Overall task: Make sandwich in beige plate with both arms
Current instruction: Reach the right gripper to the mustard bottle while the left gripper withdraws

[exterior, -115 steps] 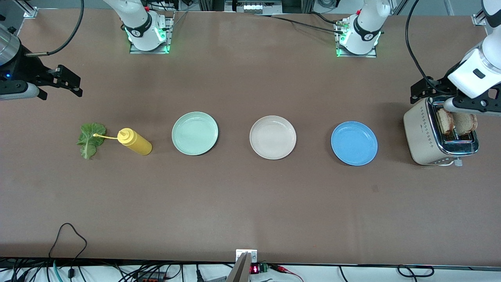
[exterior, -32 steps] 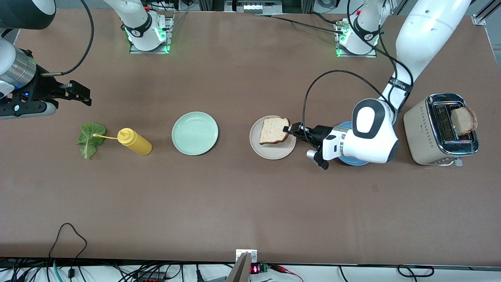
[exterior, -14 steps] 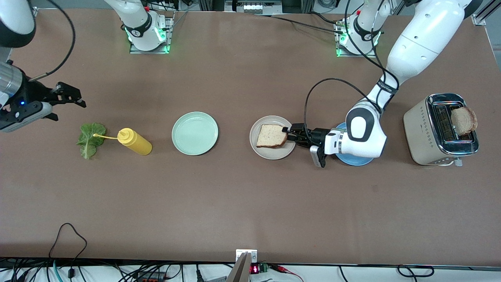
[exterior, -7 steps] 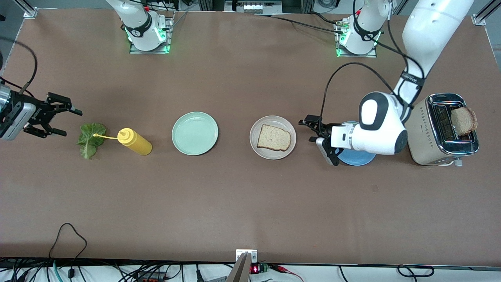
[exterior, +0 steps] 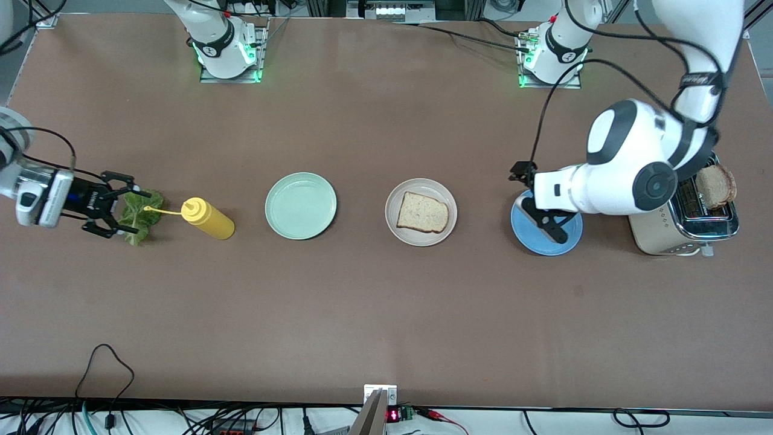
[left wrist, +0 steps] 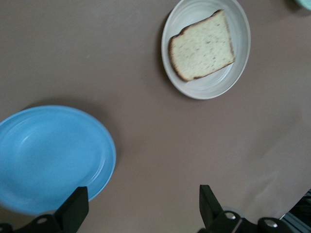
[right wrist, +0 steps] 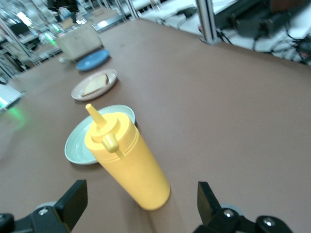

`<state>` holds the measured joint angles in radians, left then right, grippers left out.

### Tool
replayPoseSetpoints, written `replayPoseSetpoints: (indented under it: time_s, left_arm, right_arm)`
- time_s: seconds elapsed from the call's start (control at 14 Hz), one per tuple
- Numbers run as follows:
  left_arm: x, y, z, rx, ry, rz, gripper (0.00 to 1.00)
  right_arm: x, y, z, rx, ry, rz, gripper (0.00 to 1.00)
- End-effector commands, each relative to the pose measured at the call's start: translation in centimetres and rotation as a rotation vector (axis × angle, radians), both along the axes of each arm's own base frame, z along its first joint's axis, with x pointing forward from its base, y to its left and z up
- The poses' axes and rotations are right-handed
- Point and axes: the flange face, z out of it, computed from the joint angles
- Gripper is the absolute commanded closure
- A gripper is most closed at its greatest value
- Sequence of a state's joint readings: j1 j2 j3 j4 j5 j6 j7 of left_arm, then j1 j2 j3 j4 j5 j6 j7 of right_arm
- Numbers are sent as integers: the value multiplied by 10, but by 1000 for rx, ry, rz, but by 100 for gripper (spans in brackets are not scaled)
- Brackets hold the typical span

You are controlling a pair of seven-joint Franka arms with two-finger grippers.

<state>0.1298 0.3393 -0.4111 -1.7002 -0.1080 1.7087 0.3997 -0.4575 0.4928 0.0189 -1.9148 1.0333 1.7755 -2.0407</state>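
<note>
A bread slice (exterior: 423,212) lies flat on the beige plate (exterior: 421,239). A second slice (exterior: 715,184) stands in the toaster (exterior: 661,235). The lettuce leaf (exterior: 144,220) lies on the table at the right arm's end. My right gripper (exterior: 119,205) is open, still well above the leaf; the right wrist view shows the open gripper (right wrist: 138,208) but not the leaf. My left gripper (exterior: 532,196) is open and empty over the blue plate's (exterior: 564,238) edge. The left wrist view shows the open gripper (left wrist: 141,213), the bread (left wrist: 201,46) and the beige plate (left wrist: 214,90).
A yellow squeeze bottle (exterior: 208,219) lies beside the lettuce, its nozzle over the leaf; it is in the middle of the right wrist view (right wrist: 126,160). A mint-green plate (exterior: 301,205) sits between the bottle and the beige plate. The left arm's body hangs over the toaster.
My left gripper let go of the bread on the beige plate and drew back over the blue plate. My right gripper came down toward the lettuce leaf.
</note>
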Motion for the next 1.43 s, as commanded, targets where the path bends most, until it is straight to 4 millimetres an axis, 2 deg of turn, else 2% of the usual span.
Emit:
replayPoseSetpoints:
  time_s: [0.0,0.21,0.36,0.43,0.5,0.64,0.72,0.79,0.86,1.07,1.22,1.29,1.36]
  left_arm:
    - [0,11,45,129,-20,-1,0]
    - [6,28,95,227,-42,-20,0]
    - [-1,38,129,245,-91,8,0]
    - [-2,56,141,269,-112,59,0]
    - [-10,59,152,289,-130,106,0]
    - [-15,84,174,313,-220,238,0]
    - [-23,86,180,310,-255,272,0]
    - [-29,97,186,303,-299,315,0]
    - [-38,102,185,289,-344,344,0]
    - [-54,105,178,223,-348,470,0]
    - [-55,101,176,229,-332,480,0]
    - [-55,100,176,233,-320,476,0]
    - [-55,100,176,234,-317,476,0]
  right_arm:
    - [-3,12,-36,151,-131,36,0]
    - [-12,25,-80,249,-213,60,0]
    - [-17,40,-103,310,-257,77,0]
    - [-17,48,-113,341,-282,72,0]
    - [-16,58,-119,348,-311,84,0]
    - [-13,71,-122,352,-357,102,0]
    - [-11,78,-126,358,-379,107,0]
    - [-9,84,-128,364,-397,113,0]
    - [-6,92,-130,368,-411,121,0]
    - [-3,107,-133,377,-422,131,0]
    - [-2,114,-133,380,-420,143,0]
    - [-1,116,-132,379,-426,149,22]
    - [0,116,-131,378,-429,150,50]
